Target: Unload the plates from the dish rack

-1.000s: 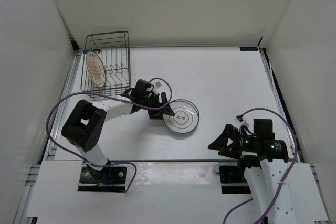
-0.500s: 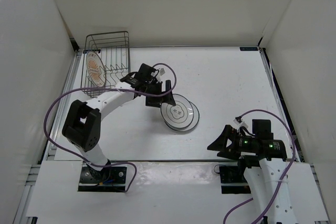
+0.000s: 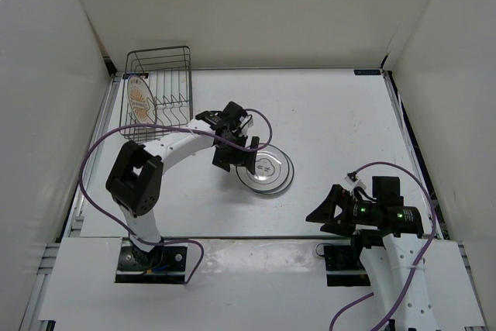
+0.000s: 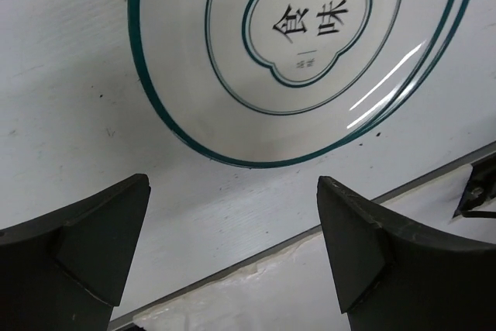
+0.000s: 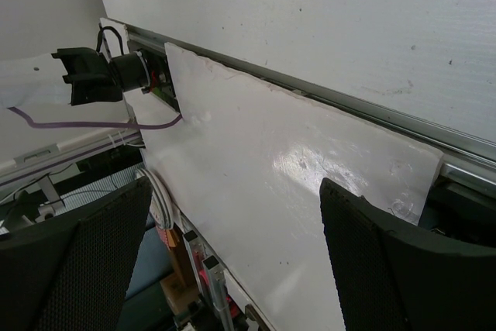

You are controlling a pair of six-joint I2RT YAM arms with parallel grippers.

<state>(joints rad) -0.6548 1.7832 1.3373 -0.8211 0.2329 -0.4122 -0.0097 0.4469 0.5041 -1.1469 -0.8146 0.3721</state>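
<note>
Two ringed white plates (image 3: 267, 170) lie stacked flat on the table; the left wrist view shows the top one (image 4: 302, 44) with a second rim under it. My left gripper (image 3: 236, 160) hangs open and empty just left of the stack, its fingers (image 4: 101, 230) clear of the rim. The orange sunburst plate (image 3: 139, 103) stands upright in the left end of the dark wire dish rack (image 3: 177, 75) at the far left. My right gripper (image 3: 319, 213) is open and empty over the near edge, and its wrist view (image 5: 235, 184) shows the table front.
White walls enclose the table on three sides. The left arm's purple cable (image 3: 93, 153) loops over the table's left part. A metal rail (image 5: 372, 110) runs along the table's near edge.
My left gripper opened wider beside the stacked plates. The right arm has not moved.
</note>
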